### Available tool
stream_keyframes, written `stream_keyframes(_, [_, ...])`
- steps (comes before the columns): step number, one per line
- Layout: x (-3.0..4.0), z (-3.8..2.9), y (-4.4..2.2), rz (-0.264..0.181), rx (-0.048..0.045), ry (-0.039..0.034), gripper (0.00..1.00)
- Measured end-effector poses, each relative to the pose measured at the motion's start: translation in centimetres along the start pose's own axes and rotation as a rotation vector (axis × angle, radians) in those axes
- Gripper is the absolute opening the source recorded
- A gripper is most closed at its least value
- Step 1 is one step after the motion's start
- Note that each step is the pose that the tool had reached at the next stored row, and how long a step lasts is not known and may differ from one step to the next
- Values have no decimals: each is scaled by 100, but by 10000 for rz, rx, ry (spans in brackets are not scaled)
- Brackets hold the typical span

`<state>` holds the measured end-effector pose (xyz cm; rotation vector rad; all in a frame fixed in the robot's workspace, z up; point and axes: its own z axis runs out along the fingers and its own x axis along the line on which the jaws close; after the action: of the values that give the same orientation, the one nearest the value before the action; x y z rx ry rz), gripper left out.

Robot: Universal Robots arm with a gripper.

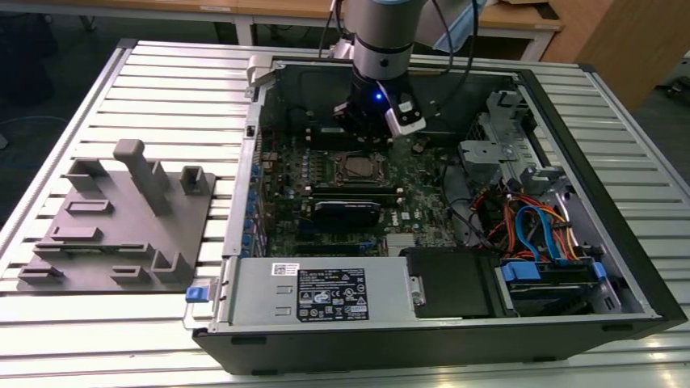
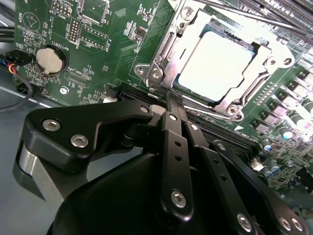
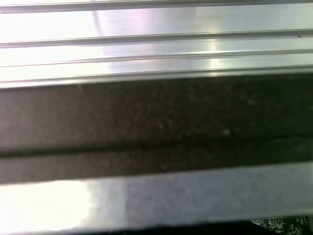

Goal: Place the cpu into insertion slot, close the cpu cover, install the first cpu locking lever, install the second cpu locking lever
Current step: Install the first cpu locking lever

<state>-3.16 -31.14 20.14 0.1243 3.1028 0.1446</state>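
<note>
Grey arm comes down near vertical in exterior view, blue light glowing at wrist. Black end effector points down, linkage fingers drawn together, tips meeting.

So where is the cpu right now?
The cpu sits in the insertion slot, framed by the cpu cover, just beyond the gripper in the second wrist view; in the exterior view it is mid-board, close to the arm.

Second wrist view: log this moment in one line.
cover: down over socket area | chip: seated, showing through cover's window | pincer: shut, tips at cover's edge
</note>
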Motion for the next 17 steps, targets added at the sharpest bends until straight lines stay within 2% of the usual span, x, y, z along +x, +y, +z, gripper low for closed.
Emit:
stream_keyframes(6, [-6, 37, -5, -2, 99, -1, 10])
stream_keyframes(10, [-9, 45, -1, -2, 69, -14, 10])
stream_keyframes(17, [-9, 11, 0, -2, 80, -7, 10])
